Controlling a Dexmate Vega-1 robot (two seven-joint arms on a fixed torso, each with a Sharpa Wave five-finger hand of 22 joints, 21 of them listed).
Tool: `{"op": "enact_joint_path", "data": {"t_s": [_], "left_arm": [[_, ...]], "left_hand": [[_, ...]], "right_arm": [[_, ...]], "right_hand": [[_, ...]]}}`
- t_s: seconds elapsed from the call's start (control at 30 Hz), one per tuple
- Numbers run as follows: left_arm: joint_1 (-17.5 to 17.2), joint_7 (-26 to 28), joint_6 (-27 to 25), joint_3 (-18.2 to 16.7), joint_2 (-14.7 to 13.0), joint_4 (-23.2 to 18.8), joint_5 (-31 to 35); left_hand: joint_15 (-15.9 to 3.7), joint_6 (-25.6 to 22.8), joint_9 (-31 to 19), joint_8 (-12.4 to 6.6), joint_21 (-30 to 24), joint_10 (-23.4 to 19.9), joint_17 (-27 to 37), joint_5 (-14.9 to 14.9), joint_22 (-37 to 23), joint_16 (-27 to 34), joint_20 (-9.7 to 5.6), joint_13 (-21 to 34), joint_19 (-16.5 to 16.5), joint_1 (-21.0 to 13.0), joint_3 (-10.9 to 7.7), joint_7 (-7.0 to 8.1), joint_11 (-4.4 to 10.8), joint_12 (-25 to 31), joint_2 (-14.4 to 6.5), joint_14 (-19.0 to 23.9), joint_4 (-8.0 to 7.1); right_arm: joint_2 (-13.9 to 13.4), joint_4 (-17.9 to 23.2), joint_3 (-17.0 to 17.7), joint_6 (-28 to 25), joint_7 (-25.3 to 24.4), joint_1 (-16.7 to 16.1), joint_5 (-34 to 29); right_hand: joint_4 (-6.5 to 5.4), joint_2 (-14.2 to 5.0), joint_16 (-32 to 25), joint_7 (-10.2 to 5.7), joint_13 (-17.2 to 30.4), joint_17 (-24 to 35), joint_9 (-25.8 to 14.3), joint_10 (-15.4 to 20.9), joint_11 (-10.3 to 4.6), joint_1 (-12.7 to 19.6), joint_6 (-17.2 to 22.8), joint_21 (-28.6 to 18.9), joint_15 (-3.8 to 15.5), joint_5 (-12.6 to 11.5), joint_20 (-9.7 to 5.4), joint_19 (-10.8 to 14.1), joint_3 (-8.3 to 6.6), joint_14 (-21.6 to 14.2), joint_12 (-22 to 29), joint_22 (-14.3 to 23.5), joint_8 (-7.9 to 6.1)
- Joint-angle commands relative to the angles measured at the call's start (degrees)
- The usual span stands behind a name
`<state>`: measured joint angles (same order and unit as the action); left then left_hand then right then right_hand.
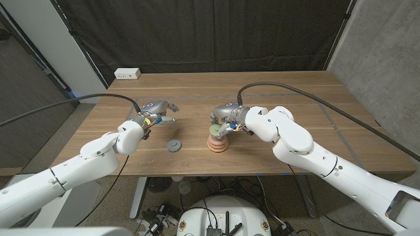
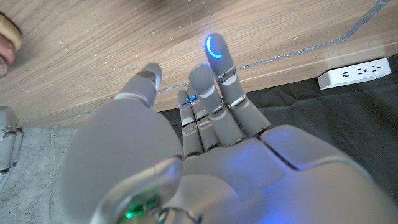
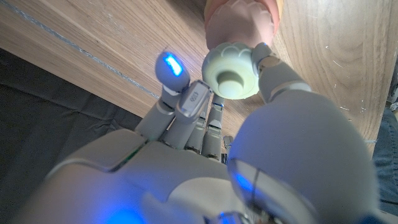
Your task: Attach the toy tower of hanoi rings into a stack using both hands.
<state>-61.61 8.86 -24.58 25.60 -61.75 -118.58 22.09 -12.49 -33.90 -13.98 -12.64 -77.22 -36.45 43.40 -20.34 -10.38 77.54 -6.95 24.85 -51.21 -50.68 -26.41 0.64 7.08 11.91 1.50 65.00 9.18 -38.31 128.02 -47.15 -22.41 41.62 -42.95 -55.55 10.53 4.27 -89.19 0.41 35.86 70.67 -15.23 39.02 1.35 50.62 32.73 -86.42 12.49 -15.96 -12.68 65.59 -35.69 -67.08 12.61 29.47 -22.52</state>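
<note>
Wooden table [image 1: 275,98] seen from the head camera, with both robot arms entering from the lower corners. Right hand [image 1: 228,118] poised directly over the ring stack [image 1: 217,142], near the table's middle and toward the front edge; stack made up of a peach-coloured lower ring with two smaller pink rings above it. In the right wrist view, pale green ring [image 3: 231,70] with a raised central knob pinched between thumb and a finger of the right hand [image 3: 261,143], held just over the pink ring [image 3: 239,18] below; contact between the two not resolvable. Remaining fingers [image 3: 169,67] extended alongside, one tip lit blue. Grey ring [image 1: 174,145] lying flat and alone on the table, between the two hands, apart from the stack and nearer the left hand [image 1: 152,116]. Left hand raised above the table surface behind the grey ring, holding nothing, fingers spread loosely. In the left wrist view, left hand [image 2: 199,149] seen from the back, fingers [image 2: 219,59] extended and apart over bare wood, one tip glowing blue; edge of the peach-coloured ring [image 2: 7,34] at the frame border. White power strip [image 1: 127,74] at the table's far left corner, well away from both hands; also visible in the left wrist view [image 2: 354,73]. Black curtain [image 1: 210,33] behind the table.
</note>
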Motion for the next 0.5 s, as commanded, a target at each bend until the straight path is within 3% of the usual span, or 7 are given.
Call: {"op": "enact_joint_path", "data": {"t_s": [0.03, 0.5], "left_arm": [[1.08, -0.58, 0.63, 0.61, 0.38, 0.94, 0.21], [0.22, 0.19, 0.47, 0.01, 0.28, 0.75, -0.23]], "left_hand": [[0.04, -0.45, -0.23, 0.0, -0.01, -0.5, 0.26, -0.22, -0.13, 0.33, -4.85, 0.2, 0.01, -0.04, -0.52, -0.02, -0.07, 0.05, -0.02, 0.23, 0.15], [0.03, -0.64, -0.27, 0.03, 0.06, -0.83, 0.2, -0.24, -0.15, 0.32, -4.86, 0.45, -0.07, -0.09, -0.74, -0.02, 0.1, 0.1, -0.05, 0.2, 0.24]], "right_arm": [[1.18, -1.88, -1.57, -0.22, 1.46, 1.15, -1.3], [1.56, -3.24, -2.8, 0.45, 1.72, 1.37, -2.47]], "right_hand": [[-1.06, -4.25, 0.12, -5.58, 7.07, 0.12, -0.51, 11.57, -10.71, 3.71, 6.16, 0.37, -0.04, -0.3, 0.07, -0.07, -1.36, -0.14, 0.37, -0.04, -2.38], [-1.06, -4.41, 0.12, -5.61, 7.19, 0.13, -0.72, 11.68, -10.76, 3.55, 6.21, 1.04, -0.03, -0.7, 0.06, -0.29, -1.12, 0.14, -0.07, -0.8, -2.18]]}}
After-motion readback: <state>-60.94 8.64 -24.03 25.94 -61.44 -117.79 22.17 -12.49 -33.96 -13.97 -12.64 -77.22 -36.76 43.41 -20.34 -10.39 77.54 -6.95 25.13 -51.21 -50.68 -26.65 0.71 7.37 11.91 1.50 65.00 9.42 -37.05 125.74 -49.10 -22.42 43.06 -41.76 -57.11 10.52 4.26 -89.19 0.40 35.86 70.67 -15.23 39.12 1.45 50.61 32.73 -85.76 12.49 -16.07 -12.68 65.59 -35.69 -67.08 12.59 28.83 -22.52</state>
